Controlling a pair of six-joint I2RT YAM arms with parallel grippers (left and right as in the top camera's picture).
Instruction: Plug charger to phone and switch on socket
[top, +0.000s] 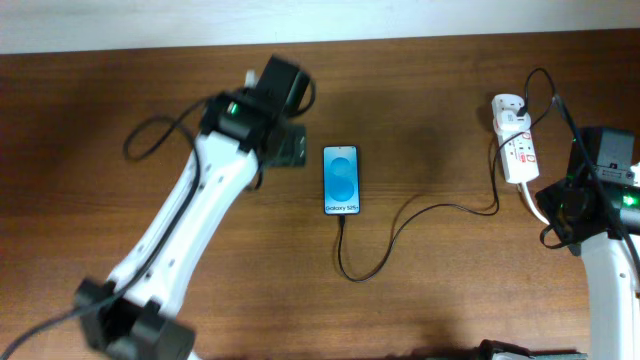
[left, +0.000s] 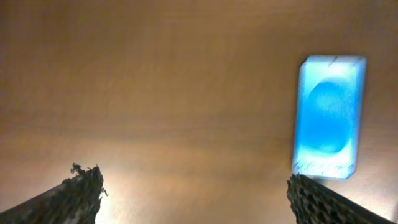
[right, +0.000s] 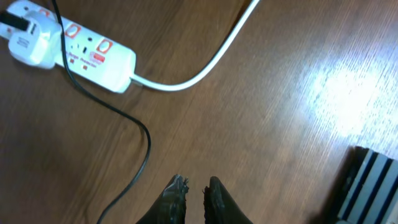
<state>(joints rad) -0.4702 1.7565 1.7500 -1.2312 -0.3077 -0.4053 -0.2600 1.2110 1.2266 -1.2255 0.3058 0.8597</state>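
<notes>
The phone lies flat mid-table with its blue screen lit; it also shows at the right of the left wrist view. The charger's thin black cable reaches the phone's near end and loops right to a white plug adapter seated in the socket. The right wrist view shows the socket, adapter and cable. My left gripper is open and empty, just left of the phone. My right gripper is shut on nothing, above bare wood short of the socket.
The socket's thick white cord curves off across the wood. A dark ribbed object sits at the lower right of the right wrist view. The table's far edge meets a pale wall.
</notes>
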